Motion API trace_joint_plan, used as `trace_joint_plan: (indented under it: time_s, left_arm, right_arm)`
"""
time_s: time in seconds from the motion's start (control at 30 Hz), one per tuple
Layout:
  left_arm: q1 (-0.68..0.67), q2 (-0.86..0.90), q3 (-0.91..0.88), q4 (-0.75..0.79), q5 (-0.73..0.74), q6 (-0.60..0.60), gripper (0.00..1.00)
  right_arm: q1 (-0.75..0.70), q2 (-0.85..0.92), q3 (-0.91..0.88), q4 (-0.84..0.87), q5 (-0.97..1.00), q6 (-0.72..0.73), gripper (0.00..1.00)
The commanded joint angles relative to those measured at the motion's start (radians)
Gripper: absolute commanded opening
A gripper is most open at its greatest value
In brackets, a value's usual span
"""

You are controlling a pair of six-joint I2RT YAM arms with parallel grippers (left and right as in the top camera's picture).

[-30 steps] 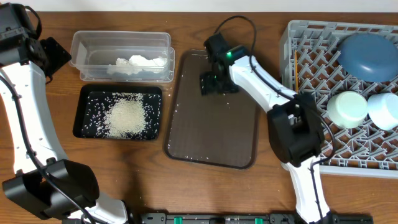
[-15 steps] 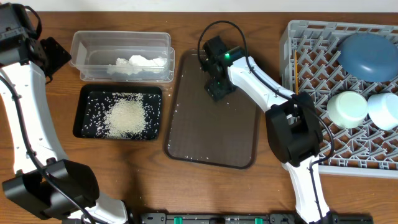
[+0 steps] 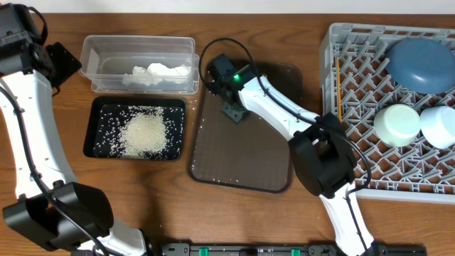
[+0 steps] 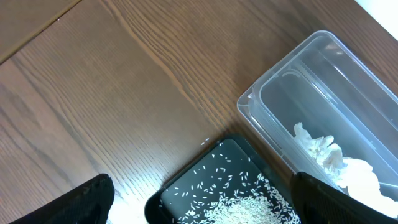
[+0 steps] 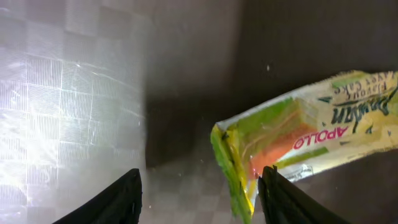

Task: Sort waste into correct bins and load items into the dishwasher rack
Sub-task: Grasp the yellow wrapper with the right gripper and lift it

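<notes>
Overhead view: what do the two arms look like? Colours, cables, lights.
Left arm and right arm: white links, black joint housings. A black cable loops above the right wrist, beside a lit green LED. Left gripper fingers and right gripper fingers are black.

Rice heap point(image 3: 144, 132) in black tray point(image 3: 89, 128), tissue point(image 3: 158, 72) in clear tub point(image 3: 106, 53); yellow-green wrapper point(image 5: 298, 134) on brown tray point(image 3: 242, 153)

Left arm point(image 3: 25, 121) stands tall at the far left edge, and the left gripper point(image 4: 199, 208) hangs with its fingers spread wide. Right arm point(image 3: 274, 108) stretches leftward across the middle, wrist tipped down. The right gripper point(image 5: 200, 196) sits low, fingers part-way apart.
</notes>
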Motion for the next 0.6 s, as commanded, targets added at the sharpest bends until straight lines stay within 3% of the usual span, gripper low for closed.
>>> trace_joint_plan:
  time_s: [0.0, 0.2, 0.37, 0.47, 0.53, 0.57]
  left_arm:
    - [0.003, -0.003, 0.003, -0.002, -0.012, -0.002, 0.92]
    - [0.003, -0.003, 0.003, -0.002, -0.012, -0.002, 0.93]
    - [0.003, -0.003, 0.003, -0.002, -0.012, -0.002, 0.93]
    - [0.003, -0.003, 0.003, -0.002, -0.012, -0.002, 0.92]
    - [0.003, -0.003, 0.003, -0.002, -0.012, -0.002, 0.92]
    - [0.003, -0.003, 0.003, -0.002, -0.012, -0.002, 0.93]
  right_arm:
    - [-0.007, 0.051, 0.012, 0.006, 0.034, -0.016, 0.59]
    - [-0.021, 0.078, 0.011, -0.002, 0.066, -0.003, 0.51]
    - [-0.018, 0.077, 0.014, -0.002, 0.134, 0.032, 0.25]
    - [-0.017, 0.076, 0.026, -0.023, 0.142, 0.056, 0.17]
    - [-0.017, 0.076, 0.056, -0.055, 0.143, 0.080, 0.03]
    - [-0.017, 0.076, 0.076, -0.074, 0.148, 0.099, 0.01]
